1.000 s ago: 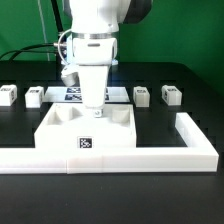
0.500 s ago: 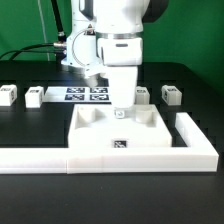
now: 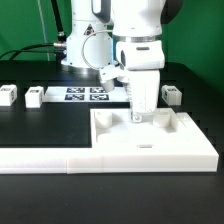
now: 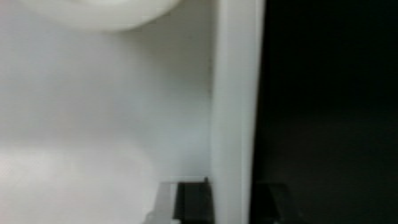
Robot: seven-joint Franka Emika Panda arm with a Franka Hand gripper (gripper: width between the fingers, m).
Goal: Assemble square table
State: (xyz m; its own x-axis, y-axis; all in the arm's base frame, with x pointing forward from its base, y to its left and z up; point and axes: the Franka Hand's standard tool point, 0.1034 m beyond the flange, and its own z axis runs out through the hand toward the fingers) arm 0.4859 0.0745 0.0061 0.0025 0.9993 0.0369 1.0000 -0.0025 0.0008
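Item: large square white plastic tabletop (image 3: 150, 135), lying flat with its ribbed side up and its edges square to the long low white L-shaped wall (image 3: 40, 158). It sits in the wall's corner at the exterior view's right.

Two-finger gripper (image 3: 138, 116): clamped on the tabletop's rear rim.

Small white tagged leg blocks (image 3: 8, 95) (image 3: 35, 96) (image 3: 170, 95): in a row behind, flanking the marker board (image 3: 85, 94).

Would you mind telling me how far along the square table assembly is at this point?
Done: the tabletop lies tucked into the corner of the L-shaped wall. In hand: the end effector is shut, apparently on the tabletop's far edge. Left: all the legs; the ones visible lie loose behind it, none fitted.
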